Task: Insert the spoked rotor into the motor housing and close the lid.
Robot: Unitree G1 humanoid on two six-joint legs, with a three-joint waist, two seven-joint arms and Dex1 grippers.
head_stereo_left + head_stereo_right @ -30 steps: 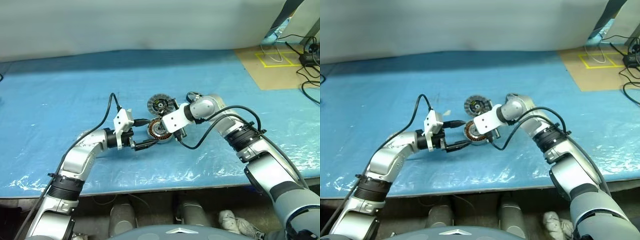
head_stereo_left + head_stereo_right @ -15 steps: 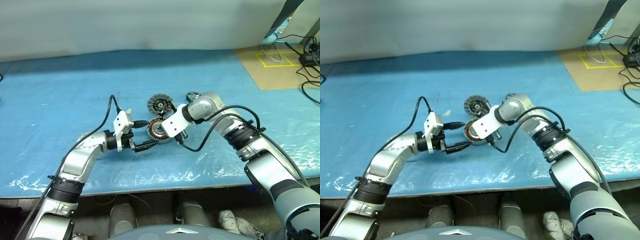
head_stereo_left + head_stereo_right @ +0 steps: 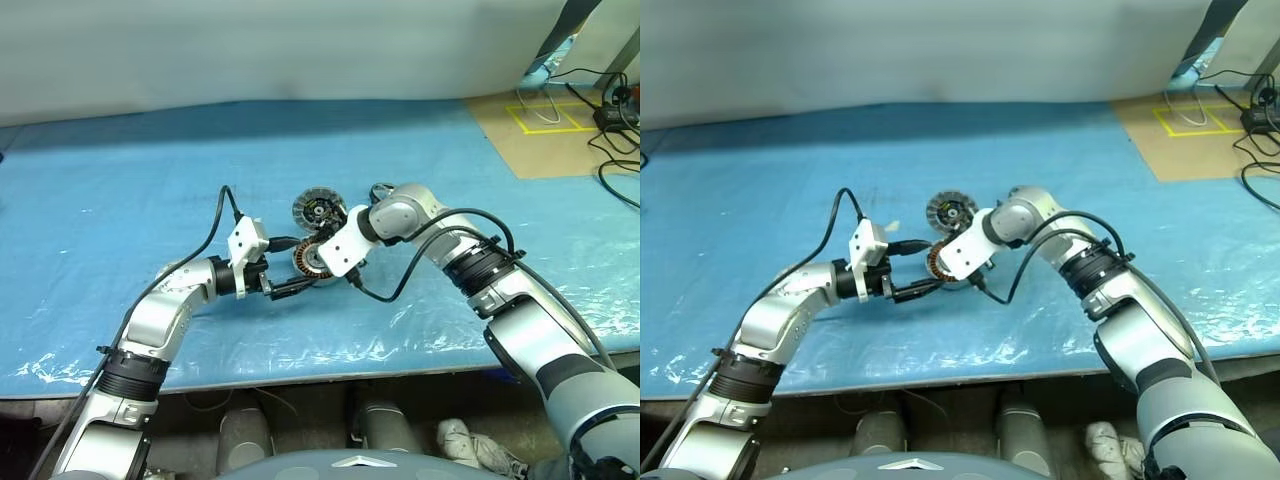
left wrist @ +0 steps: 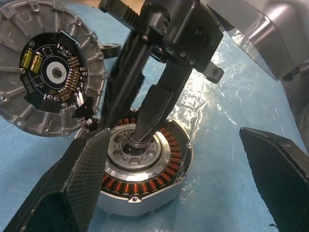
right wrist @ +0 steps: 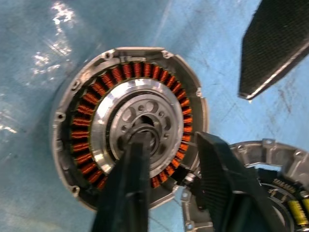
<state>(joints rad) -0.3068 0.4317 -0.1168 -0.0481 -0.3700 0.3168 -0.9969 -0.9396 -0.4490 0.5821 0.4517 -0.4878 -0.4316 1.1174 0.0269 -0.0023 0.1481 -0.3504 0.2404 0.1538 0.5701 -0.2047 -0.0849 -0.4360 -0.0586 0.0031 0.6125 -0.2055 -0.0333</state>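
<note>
On the table (image 3: 120, 180): we see blue sheeting, creased and shiny. A hard push on the housing could ruck it and shift every part.
Right arm (image 3: 470, 265): it crosses the middle of the work area. It blocks our view of the sheet behind it, and we judge a swing of the forearm could sweep away whatever lies there.
Motor housing (image 4: 140, 169): it sits open face up between the two grippers, copper windings showing around the silver hub, with no rotor in it yet.
Lid (image 4: 48, 72): it lies flat just beside the housing on the far side, with its ribbed, dark-centred face up. We cannot tell whether the rims touch. A nudged housing could ride onto it.
Left gripper (image 3: 298, 267): its fingers are spread wide on either side of the housing, gripping nothing. If they closed now, they could squeeze the can while the other finger is in the hub.
Right gripper (image 5: 174, 140): its fingers are parted by a modest gap and empty. One tip is down at the hub bore, so if it comes away at an angle it could catch the bore and tip or drag the can.
Spoked rotor (image 3: 381, 188): we take the small dark round shape peeping out behind the right arm to be it. Most of it is covered, so its spokes are not readable.
</note>
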